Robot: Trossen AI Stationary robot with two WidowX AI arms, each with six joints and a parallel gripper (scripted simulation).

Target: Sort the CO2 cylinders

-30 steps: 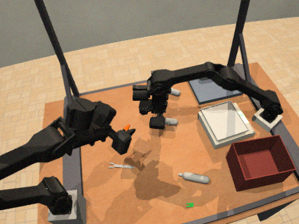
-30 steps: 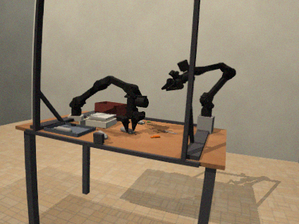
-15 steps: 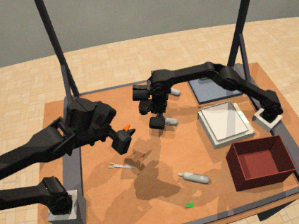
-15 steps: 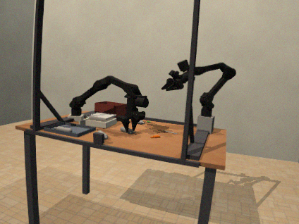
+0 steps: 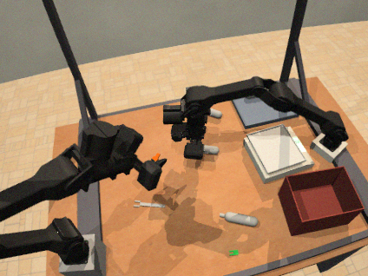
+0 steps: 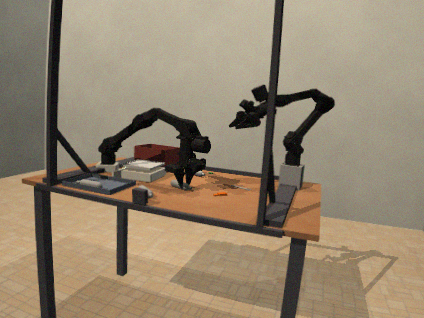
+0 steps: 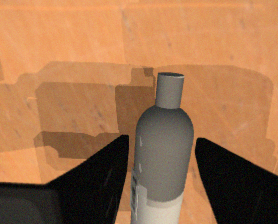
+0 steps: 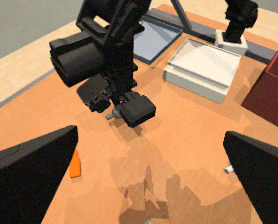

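Note:
A grey cylinder (image 5: 211,150) (image 7: 164,150) lies on the table between the fingers of my left gripper (image 6: 184,183) (image 7: 162,143). Those fingers are part-way open, with a thin gap on each side of it. A second cylinder (image 5: 215,114) lies near the back edge, a third (image 5: 240,219) lies left of the scrap bin (image 5: 321,217) (image 8: 265,97), and one (image 6: 90,183) lies on the blue-grey tray (image 5: 260,122) (image 8: 155,47). The scale (image 5: 278,150) (image 8: 200,62) has an empty pan; its display is unreadable. My right gripper (image 8: 151,135) is wide open and empty, high above the table.
An orange piece (image 5: 156,157) (image 6: 220,194) lies under the right gripper's side. A pale forked tool (image 5: 148,205) and a small green piece (image 5: 233,253) lie on the table. The left arm reaches over the tray's back side. Frame posts stand at the table's edges.

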